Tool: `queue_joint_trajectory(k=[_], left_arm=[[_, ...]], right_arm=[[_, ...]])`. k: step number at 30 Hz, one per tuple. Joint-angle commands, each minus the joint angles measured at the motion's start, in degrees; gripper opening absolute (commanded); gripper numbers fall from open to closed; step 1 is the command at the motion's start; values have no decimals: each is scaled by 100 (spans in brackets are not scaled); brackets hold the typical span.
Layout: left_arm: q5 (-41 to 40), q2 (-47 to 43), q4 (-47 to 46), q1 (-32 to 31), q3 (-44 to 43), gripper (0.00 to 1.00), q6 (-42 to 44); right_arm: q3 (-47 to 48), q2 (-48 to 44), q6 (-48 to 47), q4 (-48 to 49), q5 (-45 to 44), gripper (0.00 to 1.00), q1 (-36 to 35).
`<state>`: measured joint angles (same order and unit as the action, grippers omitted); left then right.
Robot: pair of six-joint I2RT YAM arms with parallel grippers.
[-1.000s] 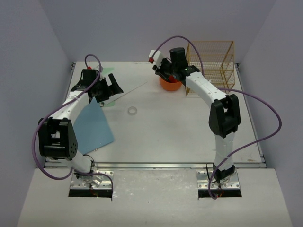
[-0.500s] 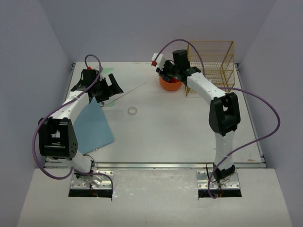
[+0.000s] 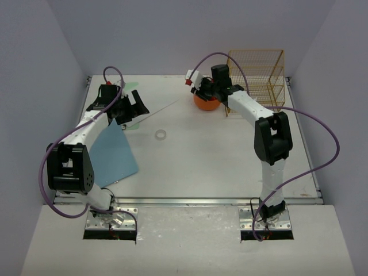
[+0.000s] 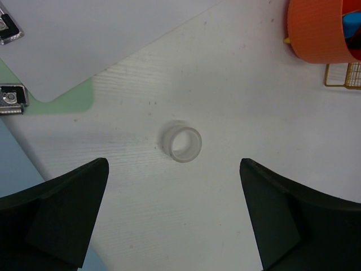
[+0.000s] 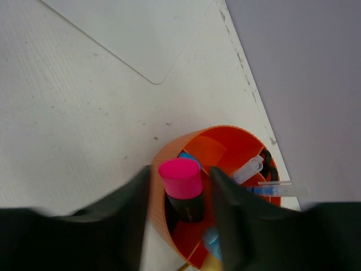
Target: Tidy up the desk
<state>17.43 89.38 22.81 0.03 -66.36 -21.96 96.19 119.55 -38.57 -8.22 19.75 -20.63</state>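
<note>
My right fingers (image 5: 180, 172), parted, straddle without touching the light, stiff, likely slick pink-capped marker (image 5: 180, 189) upright in the orange cup (image 5: 217, 141) on the hard counter (image 5: 67, 113), best pinched below its cap; my left fingers (image 4: 174, 164) are spread wide.

Orange cup (image 4: 313, 31) — edge-cropped, right fingers (image 5: 240, 226) blurred

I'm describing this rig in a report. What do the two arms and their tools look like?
The left arm and right arm have white links with bulky black joint housings, bolted to metal base plates. A purple cable loops along each. The left tool and right tool have black, wedge-shaped fingers.
</note>
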Motion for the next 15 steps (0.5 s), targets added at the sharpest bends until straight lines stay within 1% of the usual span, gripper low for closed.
queue_joint_trajectory(k=[1, 2, 4, 6, 9, 13, 15], left_arm=[[-83, -82, -265, -3, 58, 100, 387], [-82, -101, -275, -10, 75, 100, 480], [-162, -123, -295, -18, 136, 100, 692], [-325, -112, -296, -40, 193, 99, 980], [-759, -5, -228, -183, 217, 94, 1506], [-1365, 212, -221, -689, 310, 63, 2314], [-1694, 359, -265, -1035, 322, 53, 2610]], right_arm=[[5, -94, -18, 282, 82, 79, 59], [11, -140, 25, 230, 75, 86, 59], [22, -270, 153, 164, 117, 92, 53], [40, -445, 356, 39, 191, 95, 47], [49, -799, 843, -90, 325, 95, 51], [7, -1298, 1742, -437, 510, 94, 51], [-62, -1492, 2265, -595, 565, 94, 51]])
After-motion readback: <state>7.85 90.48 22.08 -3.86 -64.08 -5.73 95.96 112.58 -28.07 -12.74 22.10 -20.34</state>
